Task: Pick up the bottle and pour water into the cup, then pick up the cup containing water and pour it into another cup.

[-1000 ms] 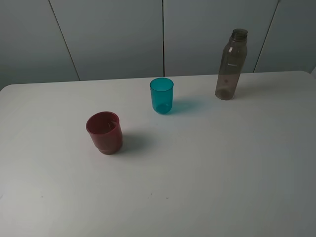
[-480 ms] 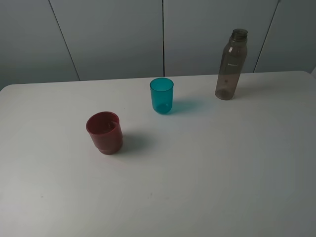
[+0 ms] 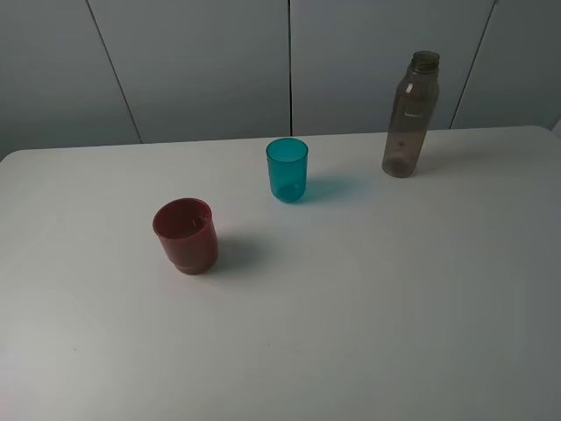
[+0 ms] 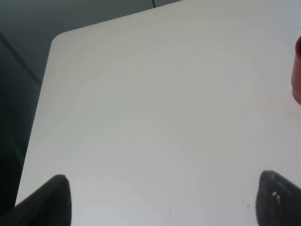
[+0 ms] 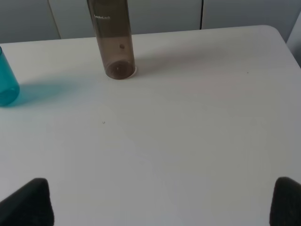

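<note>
The bottle (image 3: 408,115) is being left upright (untouched) beside the teal cup (image 3: 287,170); both grippers' jaws are being held wide.

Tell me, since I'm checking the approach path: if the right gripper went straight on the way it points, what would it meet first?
Probably bare table; the right gripper stands open. The bottle stands farther ahead, off to one side, though depth is unclear.

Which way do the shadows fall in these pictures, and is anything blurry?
Exterior high view: sharp; soft shadows fall to the right of the red cup, teal cup and bottle. Right wrist view: the teal cup casts a blue-tinted shadow; the right tool fingertips are dark blurs. Left wrist view: the left tool fingertips are blurred too.
</note>
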### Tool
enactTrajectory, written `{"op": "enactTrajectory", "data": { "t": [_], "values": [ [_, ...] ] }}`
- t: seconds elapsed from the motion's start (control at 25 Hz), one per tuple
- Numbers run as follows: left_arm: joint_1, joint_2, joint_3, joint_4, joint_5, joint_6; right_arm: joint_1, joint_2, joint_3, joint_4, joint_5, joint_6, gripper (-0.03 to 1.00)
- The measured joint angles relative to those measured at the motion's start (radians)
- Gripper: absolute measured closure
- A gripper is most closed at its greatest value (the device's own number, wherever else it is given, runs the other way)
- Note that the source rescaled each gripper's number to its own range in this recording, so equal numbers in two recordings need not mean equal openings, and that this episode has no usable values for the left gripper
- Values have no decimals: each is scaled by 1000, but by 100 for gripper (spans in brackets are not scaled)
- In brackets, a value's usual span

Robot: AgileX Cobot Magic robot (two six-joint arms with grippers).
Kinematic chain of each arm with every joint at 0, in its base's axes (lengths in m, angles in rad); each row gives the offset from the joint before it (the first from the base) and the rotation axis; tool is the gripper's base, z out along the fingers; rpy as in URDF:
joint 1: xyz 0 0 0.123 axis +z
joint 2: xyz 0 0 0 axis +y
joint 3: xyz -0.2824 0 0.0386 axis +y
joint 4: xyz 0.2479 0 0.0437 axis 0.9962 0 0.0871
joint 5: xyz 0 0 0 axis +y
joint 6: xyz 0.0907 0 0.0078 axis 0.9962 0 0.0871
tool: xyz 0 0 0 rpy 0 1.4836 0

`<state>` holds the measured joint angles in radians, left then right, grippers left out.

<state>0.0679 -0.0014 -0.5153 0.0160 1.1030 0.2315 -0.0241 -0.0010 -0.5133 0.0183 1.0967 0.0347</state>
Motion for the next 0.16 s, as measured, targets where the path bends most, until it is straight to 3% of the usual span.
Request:
{"op": "enactTrajectory", "data": {
  "t": [0.16],
  "values": [
    [0, 0, 0, 0, 0, 0, 0, 0, 0, 0, 0, 0, -3]
  ]
}}
